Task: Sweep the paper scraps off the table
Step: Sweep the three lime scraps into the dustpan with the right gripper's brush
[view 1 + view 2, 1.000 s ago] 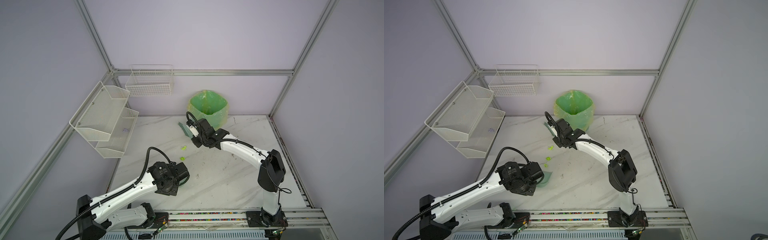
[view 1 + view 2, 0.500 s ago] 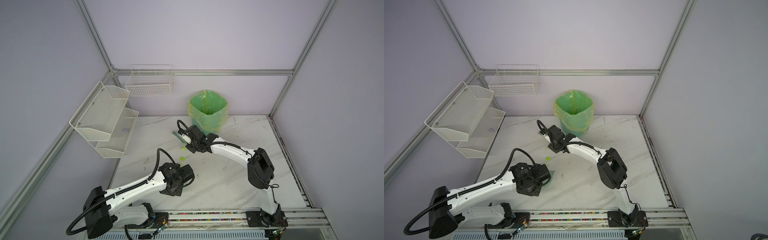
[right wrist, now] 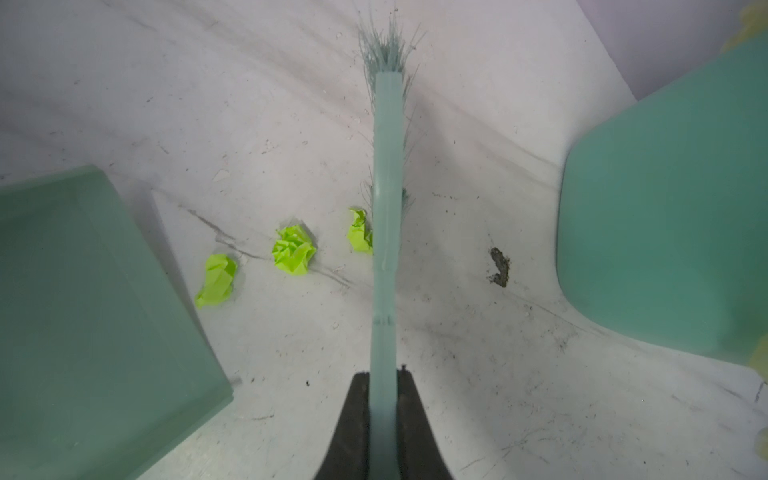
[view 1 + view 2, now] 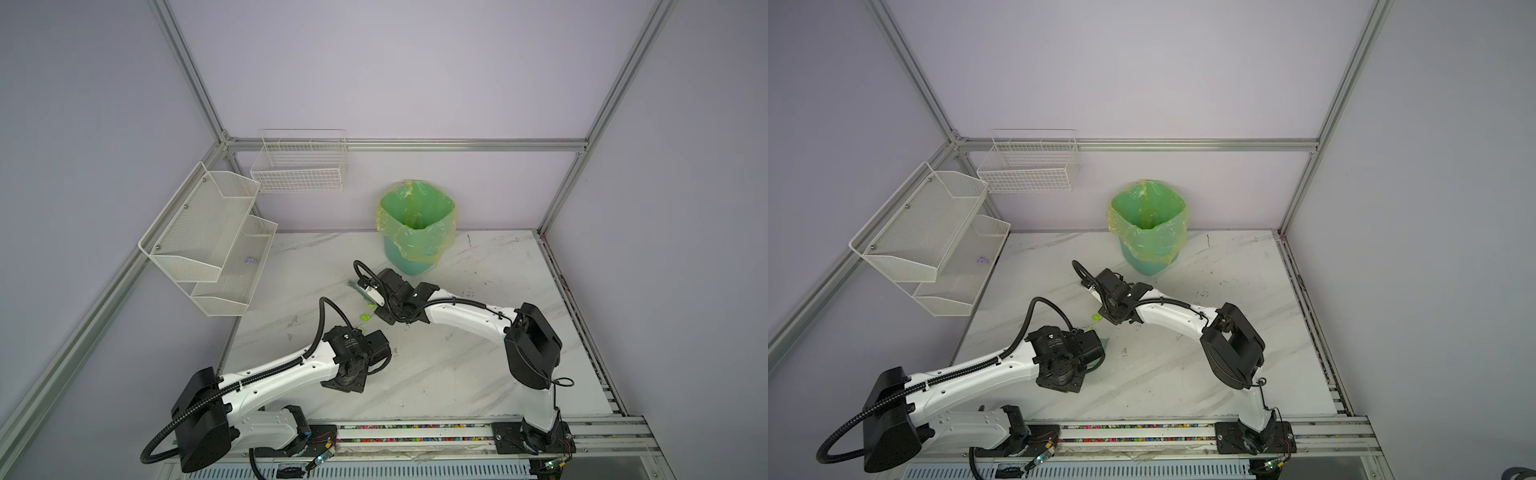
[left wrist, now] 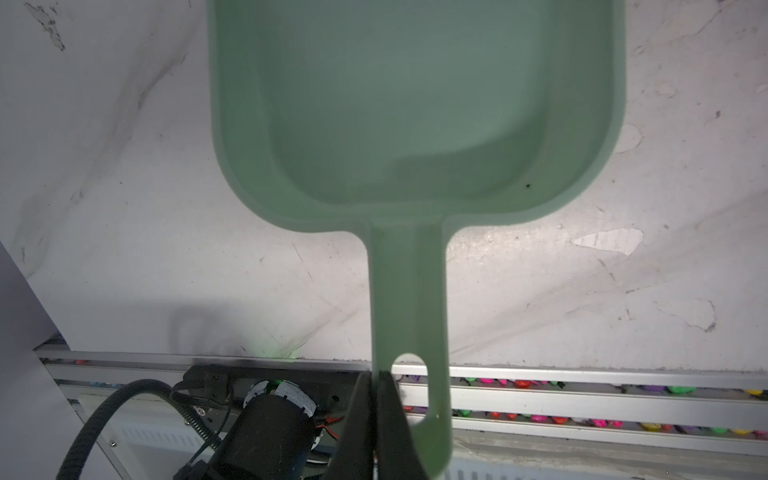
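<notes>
Between the brush [image 3: 388, 166] clamped by right gripper [image 3: 382, 378] and dustpan [image 5: 415, 104] clamped by left gripper [image 5: 376, 374] lie paper scraps [image 3: 293, 249]

The walls [image 4: 415, 75] are soft purple and plain. Shiny metal bars [image 4: 415, 144] run along them. A white wire basket [image 4: 299, 178] and a white mesh shelf [image 4: 208, 232] hang there. A green bin [image 4: 419, 245] stands at the back.

Yellow-green paper scraps [image 4: 365, 318] lie on the table [image 4: 457, 374] near the bin [image 4: 415, 232].
</notes>
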Controlling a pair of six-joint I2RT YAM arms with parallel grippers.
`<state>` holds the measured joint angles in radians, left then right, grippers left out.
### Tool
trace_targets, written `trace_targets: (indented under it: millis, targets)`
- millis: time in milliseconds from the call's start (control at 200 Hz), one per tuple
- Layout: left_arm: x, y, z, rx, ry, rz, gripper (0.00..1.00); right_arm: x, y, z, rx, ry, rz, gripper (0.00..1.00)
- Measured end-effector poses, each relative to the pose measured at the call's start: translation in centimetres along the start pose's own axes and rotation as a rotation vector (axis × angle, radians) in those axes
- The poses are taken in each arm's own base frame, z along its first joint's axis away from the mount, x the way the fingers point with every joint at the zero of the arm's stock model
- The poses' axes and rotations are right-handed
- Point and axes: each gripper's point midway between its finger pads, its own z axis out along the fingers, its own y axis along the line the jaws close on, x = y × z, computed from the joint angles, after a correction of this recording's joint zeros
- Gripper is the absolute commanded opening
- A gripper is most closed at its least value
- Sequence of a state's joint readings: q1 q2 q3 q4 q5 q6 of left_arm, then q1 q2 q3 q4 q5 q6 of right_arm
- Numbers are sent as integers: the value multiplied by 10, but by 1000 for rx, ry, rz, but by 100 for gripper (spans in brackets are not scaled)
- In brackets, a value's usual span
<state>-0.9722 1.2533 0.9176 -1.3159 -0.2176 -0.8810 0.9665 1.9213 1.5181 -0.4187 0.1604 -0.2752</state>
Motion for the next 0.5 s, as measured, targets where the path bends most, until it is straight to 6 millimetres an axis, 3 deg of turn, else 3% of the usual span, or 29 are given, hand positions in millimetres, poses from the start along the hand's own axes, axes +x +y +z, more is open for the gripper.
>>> trace_targets:
  millis: [330,495]
  targets:
    - [-3,-4,12,-52,29,13,0,10,59,-57,-191,-62,20,0]
    - [-8,-13,11,-23,-11,23,0,20,68,-67,-259,-56,86,0]
